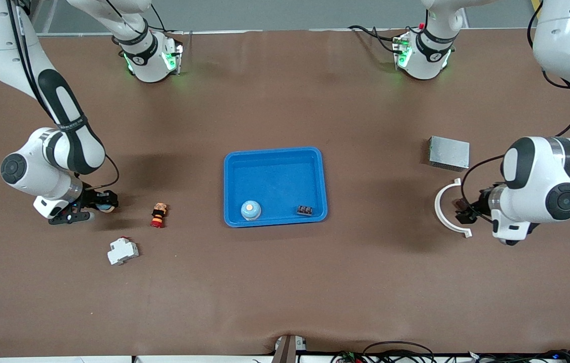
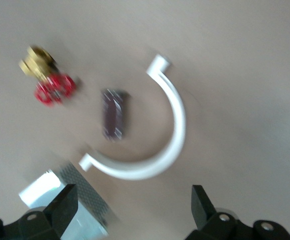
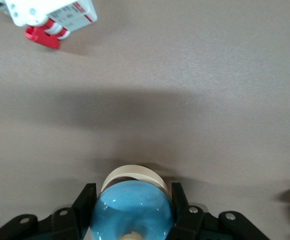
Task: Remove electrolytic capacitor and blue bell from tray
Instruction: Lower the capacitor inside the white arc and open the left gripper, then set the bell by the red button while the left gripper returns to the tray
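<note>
The right gripper (image 1: 94, 207) hangs low over the bench (image 1: 285, 282) toward the right arm's end, its fingers (image 3: 82, 202) pinched tight on a blue bell (image 3: 133, 209) with a cream rim. Beside it on the bench stand a small red and yellow push-button (image 1: 158, 215) and, nearer the front camera, a white circuit breaker (image 1: 122, 250) with a red tab.

The left gripper (image 2: 133, 205) is over the bench toward the left arm's end, fingers (image 2: 65, 206) spread wide with nothing between them. Below it lies a dark, boxy capacitor (image 2: 114, 114) inside the curve of a white half-ring clamp (image 2: 157, 135), not touching it. A brass valve with a red handwheel (image 2: 47, 80) lies near, and a grey metal box (image 1: 448, 153) sits farther from the front camera.

In the middle of the bench sits a blue tray (image 1: 275, 154) holding a second blue bell (image 1: 250, 209) and a second small dark capacitor (image 1: 305, 209), both along its nearer edge.
</note>
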